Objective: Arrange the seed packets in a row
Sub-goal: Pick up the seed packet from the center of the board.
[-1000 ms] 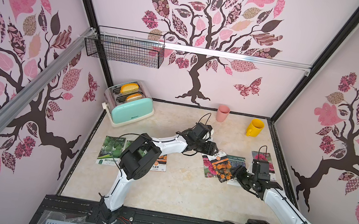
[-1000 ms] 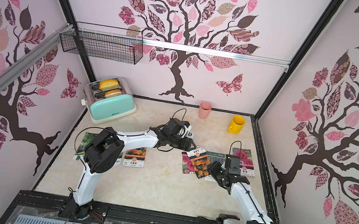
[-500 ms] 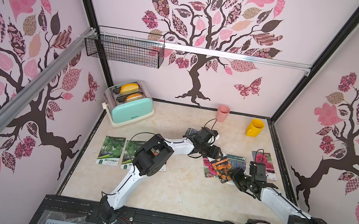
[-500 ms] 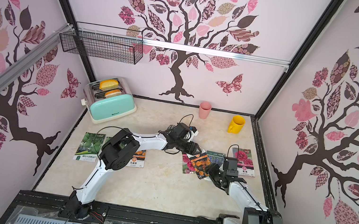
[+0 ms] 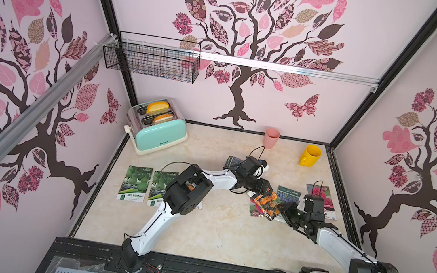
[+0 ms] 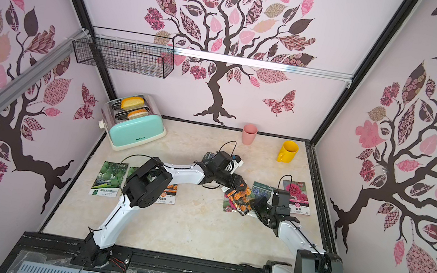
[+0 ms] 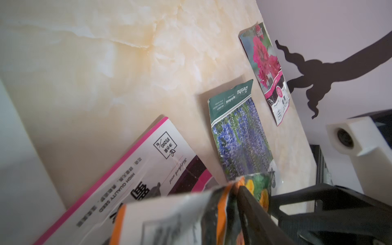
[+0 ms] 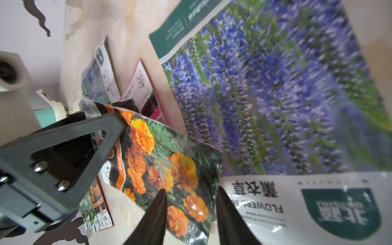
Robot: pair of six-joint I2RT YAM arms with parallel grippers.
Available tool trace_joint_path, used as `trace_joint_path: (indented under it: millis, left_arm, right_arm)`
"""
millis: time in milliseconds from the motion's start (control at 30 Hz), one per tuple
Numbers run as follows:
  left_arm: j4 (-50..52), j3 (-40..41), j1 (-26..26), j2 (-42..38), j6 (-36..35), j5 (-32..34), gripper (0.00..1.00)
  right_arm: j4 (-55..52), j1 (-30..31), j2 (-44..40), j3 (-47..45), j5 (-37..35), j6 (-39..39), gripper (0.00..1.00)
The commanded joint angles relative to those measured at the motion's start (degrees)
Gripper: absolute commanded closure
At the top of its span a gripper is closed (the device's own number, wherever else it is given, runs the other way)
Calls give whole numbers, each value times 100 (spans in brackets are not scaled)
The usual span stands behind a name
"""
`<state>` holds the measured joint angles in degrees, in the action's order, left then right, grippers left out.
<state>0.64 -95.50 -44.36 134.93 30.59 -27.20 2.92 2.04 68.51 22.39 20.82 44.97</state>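
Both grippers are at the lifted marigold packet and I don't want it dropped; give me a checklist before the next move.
1. Right gripper astride the marigold packet: ok, fingers apart on either side of its edge.
2. Left gripper gripping its far end: cannot tell.
3. Packet clear of neighbours: not ok, it tilts over a magenta packet.
4. Row begun: ok, two gourd packets lie side by side.
5. Pink cup and yellow mug apart from both grippers: ok.
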Motion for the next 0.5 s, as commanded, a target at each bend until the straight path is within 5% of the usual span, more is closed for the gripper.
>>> trace_joint_path:
  millis: [0, 233, 367, 467]
  left_arm:
    - [48, 115, -89, 198, 32, -117, 53]
    - [61, 147, -64, -144, 63, -18, 100]
    - [-200, 283, 6, -604, 293, -7, 100]
    - [-396, 410, 81, -993, 519, 22, 100]
  right_arm:
    - [185, -26, -156, -24, 91, 86, 62]
    - [-71, -29, -400, 110, -35, -145, 63]
    - [-306, -29, -722, 297, -163, -349, 60]
    - [-558, -24, -935, 549, -197, -536, 47]
